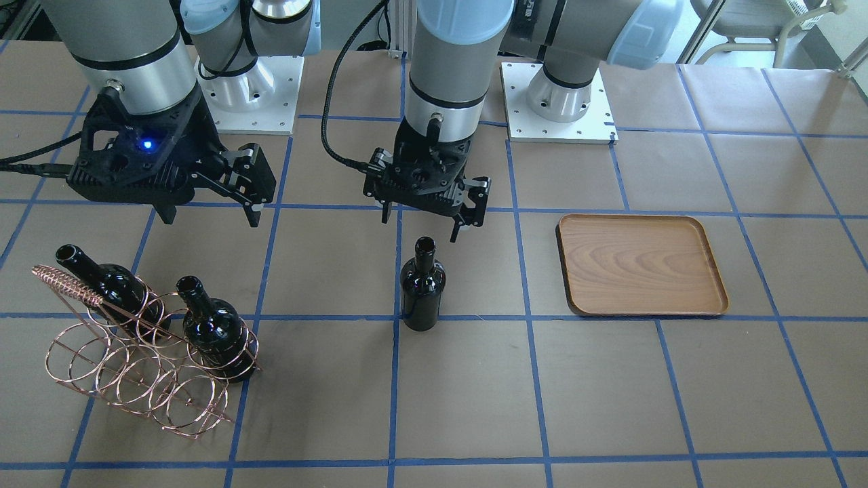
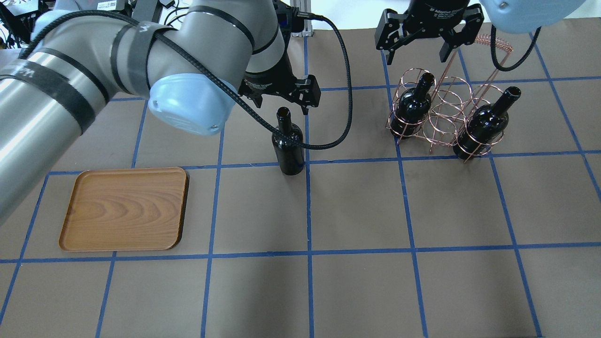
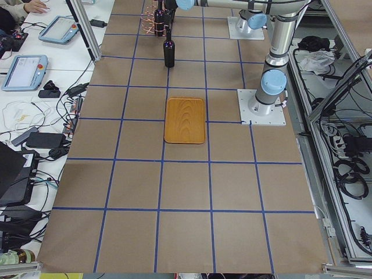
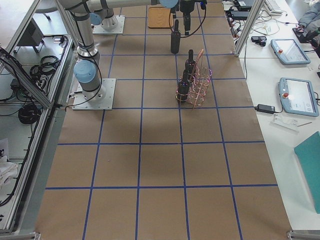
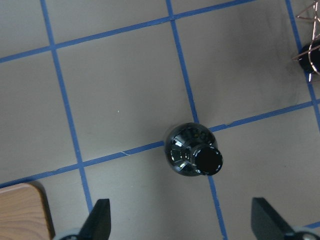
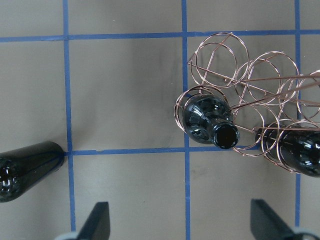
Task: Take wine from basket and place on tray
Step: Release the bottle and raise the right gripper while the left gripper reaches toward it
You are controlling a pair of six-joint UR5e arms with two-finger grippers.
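Left gripper [image 5: 182, 222]: jaws spread wide, nothing held. It is hung above the upright wine bottle [image 5: 194, 154] with no contact. In the left wrist view the bottle mouth is seen at 12 o'clock of the finger gap.

The wine bottle is stood on the tabletop [image 2: 357, 211], at a crossing of the blue tape lines [image 2: 408, 159].

As seen in the overhead view:
- The tray [image 2: 127, 209] is laid at 8 o'clock of that bottle, well apart.
- The basket [image 2: 446, 112] is set at 3 o'clock.
- The first racked bottle [image 2: 412, 110] and second racked bottle [image 2: 483, 126] are lodged in its rings, necks tilted up.

Right gripper [image 6: 182, 222]: jaws also spread, nothing held. It is hung over the basket. In the right wrist view the first racked bottle's mouth is seen at 1 o'clock of the finger gap.
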